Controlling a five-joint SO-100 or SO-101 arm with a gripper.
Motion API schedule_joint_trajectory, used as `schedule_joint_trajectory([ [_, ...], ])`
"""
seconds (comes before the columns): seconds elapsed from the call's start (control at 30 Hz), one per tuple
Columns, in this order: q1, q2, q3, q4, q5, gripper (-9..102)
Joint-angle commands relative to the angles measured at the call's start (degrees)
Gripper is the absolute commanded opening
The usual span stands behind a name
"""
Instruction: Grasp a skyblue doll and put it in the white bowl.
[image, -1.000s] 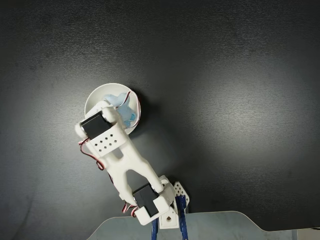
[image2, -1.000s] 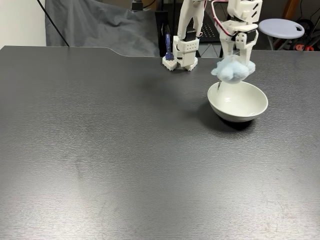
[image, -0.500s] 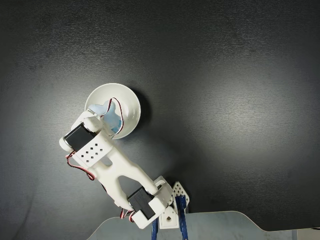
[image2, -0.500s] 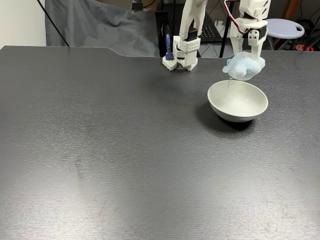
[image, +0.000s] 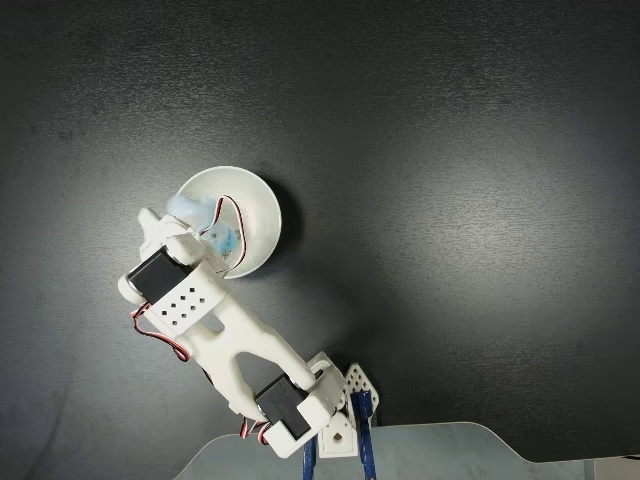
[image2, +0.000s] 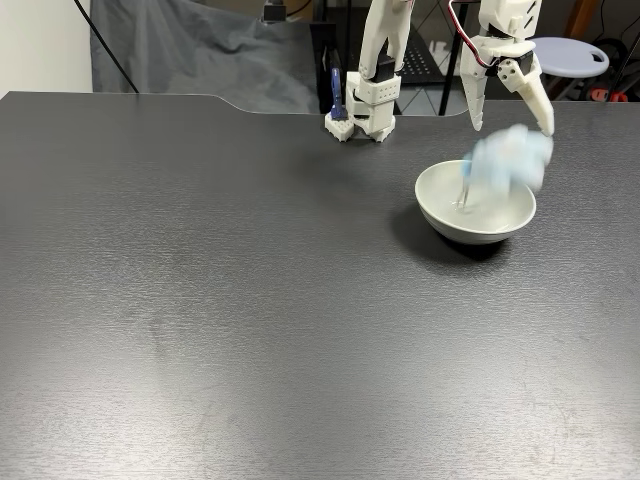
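The skyblue doll (image2: 508, 160) is a motion-blurred light-blue shape in mid-air just over the far rim of the white bowl (image2: 440, 212). My gripper (image2: 510, 120) hangs above it, open, with both white fingers spread apart and nothing between them. In the fixed view from above, the doll (image: 196, 208) shows as a pale blue blur over the left part of the bowl (image: 258, 196), partly under my open gripper (image: 188, 222). The bowl stands upright on the dark table.
The arm's base (image2: 362, 108) is clamped at the table's far edge with a blue clamp (image: 364, 432). A round stool (image2: 566, 54) and a grey cloth (image2: 200, 60) stand behind the table. The dark tabletop stretches wide to the left and front of the bowl.
My gripper has opened and let go of the doll, which is now dropping toward the bowl. Over the last second, the arm swung the doll out toward the bowl's rim.
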Motion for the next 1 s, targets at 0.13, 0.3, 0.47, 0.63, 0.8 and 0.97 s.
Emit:
schedule_joint_trajectory([
  [0.13,0.18,5.19,-0.53,3.08,0.53,61],
  [0.3,9.76,5.10,-1.14,3.08,0.62,61],
  [0.47,35.24,1.67,-1.41,0.88,0.26,61],
  [0.63,49.22,-2.46,-1.41,-1.05,0.53,61],
  [0.8,50.45,3.52,-3.43,-0.62,0.62,61],
  [0.97,49.66,20.39,-5.71,-0.53,0.53,61],
])
